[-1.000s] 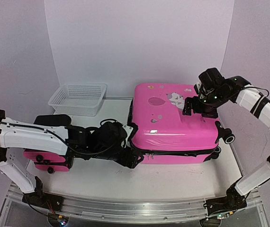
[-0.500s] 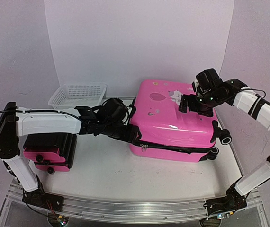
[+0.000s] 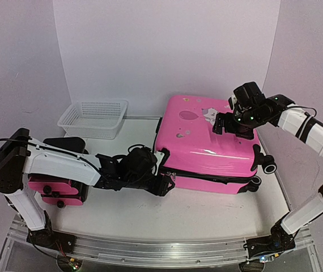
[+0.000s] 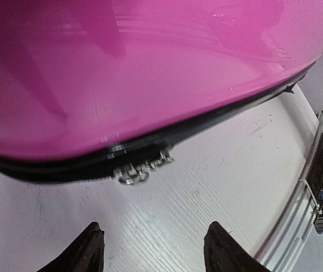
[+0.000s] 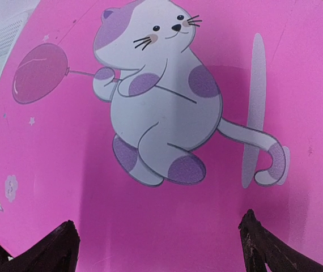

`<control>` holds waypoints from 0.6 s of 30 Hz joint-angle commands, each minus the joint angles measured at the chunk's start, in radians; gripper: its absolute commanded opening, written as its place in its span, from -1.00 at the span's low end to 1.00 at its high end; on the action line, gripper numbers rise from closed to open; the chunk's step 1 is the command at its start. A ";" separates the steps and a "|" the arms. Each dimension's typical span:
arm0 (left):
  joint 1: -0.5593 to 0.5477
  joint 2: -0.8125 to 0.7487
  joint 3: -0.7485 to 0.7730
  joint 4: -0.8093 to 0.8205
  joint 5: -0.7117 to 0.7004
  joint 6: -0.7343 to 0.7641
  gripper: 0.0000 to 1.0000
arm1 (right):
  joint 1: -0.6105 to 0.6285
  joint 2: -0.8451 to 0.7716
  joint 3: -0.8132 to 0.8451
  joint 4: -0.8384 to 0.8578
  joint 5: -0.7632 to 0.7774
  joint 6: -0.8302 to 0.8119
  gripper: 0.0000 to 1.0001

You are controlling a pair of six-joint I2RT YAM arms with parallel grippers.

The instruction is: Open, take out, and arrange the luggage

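Observation:
The luggage (image 3: pixel 207 144), a glossy pink hard-shell suitcase with black zipper trim and wheels, lies on the table, its lid shut. My left gripper (image 3: pixel 163 185) is open and empty at the front left corner. In the left wrist view (image 4: pixel 156 245) it sits just short of the metal zipper pulls (image 4: pixel 141 168) on the black trim. My right gripper (image 3: pixel 225 126) is open over the lid's top. In the right wrist view (image 5: pixel 160 241) it hovers by the cat sticker (image 5: pixel 156 96), holding nothing.
A white mesh basket (image 3: pixel 93 118) stands at the back left. A smaller pink-and-black case (image 3: pixel 54 190) lies at the left under my left arm. The table's front rail (image 4: pixel 314 181) is well in front of the left gripper.
My left arm has moved down a little at the suitcase's front left corner by the zipper. The suitcase stays shut as half a second ago. The right gripper has barely moved.

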 commanded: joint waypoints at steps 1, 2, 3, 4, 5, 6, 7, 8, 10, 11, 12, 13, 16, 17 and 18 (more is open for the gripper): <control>0.011 0.055 0.007 0.201 -0.102 0.020 0.08 | 0.002 0.018 -0.032 -0.042 -0.038 0.016 0.97; 0.010 0.067 0.007 0.214 -0.129 0.025 0.03 | 0.002 0.016 -0.034 -0.038 -0.042 0.019 0.97; 0.011 0.077 0.007 0.232 -0.155 0.034 0.00 | 0.002 0.013 -0.038 -0.034 -0.045 0.021 0.97; 0.011 0.086 0.007 0.247 -0.177 0.042 -0.02 | 0.002 0.009 -0.043 -0.031 -0.046 0.021 0.97; 0.011 0.098 0.009 0.256 -0.202 0.044 -0.07 | 0.002 0.004 -0.047 -0.030 -0.042 0.023 0.97; 0.010 0.103 0.008 0.263 -0.224 0.044 -0.12 | 0.002 0.001 -0.052 -0.030 -0.038 0.024 0.97; 0.010 0.105 0.007 0.267 -0.248 0.041 -0.16 | 0.002 -0.004 -0.057 -0.030 -0.037 0.025 0.97; 0.011 0.105 0.004 0.272 -0.270 0.041 -0.19 | 0.002 -0.008 -0.060 -0.030 -0.038 0.025 0.96; 0.010 0.106 0.002 0.274 -0.312 0.046 -0.30 | 0.002 -0.017 -0.065 -0.030 -0.035 0.023 0.97; 0.010 0.108 -0.003 0.275 -0.331 0.047 -0.40 | 0.002 -0.021 -0.068 -0.029 -0.031 0.023 0.97; 0.009 0.110 -0.007 0.275 -0.347 0.046 -0.44 | 0.002 -0.024 -0.071 -0.028 -0.026 0.023 0.97; 0.009 0.113 -0.016 0.278 -0.351 0.044 -0.45 | 0.002 -0.025 -0.071 -0.029 -0.025 0.023 0.97; 0.007 0.126 -0.023 0.284 -0.346 0.038 -0.51 | 0.003 -0.022 -0.069 -0.026 -0.032 0.022 0.96; 0.007 0.128 -0.022 0.288 -0.341 0.039 -0.54 | 0.002 -0.022 -0.071 -0.025 -0.033 0.022 0.97; 0.008 0.130 -0.020 0.290 -0.339 0.042 -0.56 | 0.002 -0.022 -0.072 -0.025 -0.033 0.021 0.97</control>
